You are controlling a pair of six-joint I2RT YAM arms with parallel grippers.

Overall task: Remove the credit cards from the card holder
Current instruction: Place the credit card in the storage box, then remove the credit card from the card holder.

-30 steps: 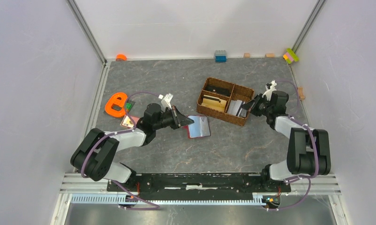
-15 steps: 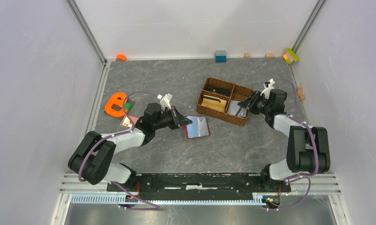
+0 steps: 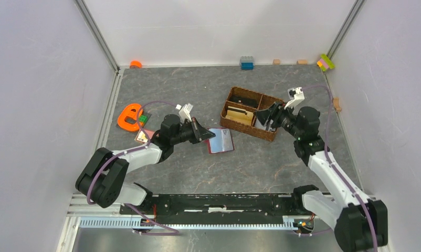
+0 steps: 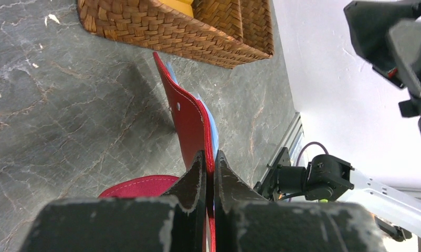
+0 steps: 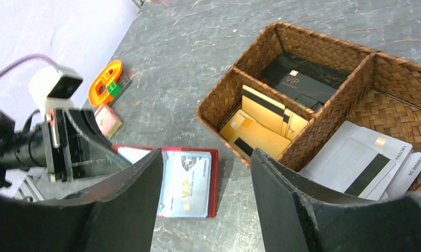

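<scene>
The dark red card holder (image 3: 222, 141) is held open above the table, left of the basket. A light blue credit card (image 5: 186, 184) sits in its flat half. My left gripper (image 3: 207, 135) is shut on the holder's raised flap (image 4: 189, 119), which stands on edge, with a blue card edge (image 4: 213, 131) behind it. My right gripper (image 3: 265, 115) hovers open above the basket's near right compartment, with nothing between its fingers (image 5: 137, 199). White-grey cards (image 5: 360, 164) lie in that compartment and orange-tan cards (image 5: 256, 127) in the middle one.
The brown wicker basket (image 3: 228, 118) also holds black cards (image 5: 303, 81) in its far compartment. An orange object (image 3: 128, 116) and a small tile (image 3: 142, 137) lie left of my left arm. Small blocks (image 3: 246, 62) line the back wall.
My right gripper went from shut to open and pulled up and left from the basket's right compartment as its arm swung forward. The left gripper kept its hold on the flap.
</scene>
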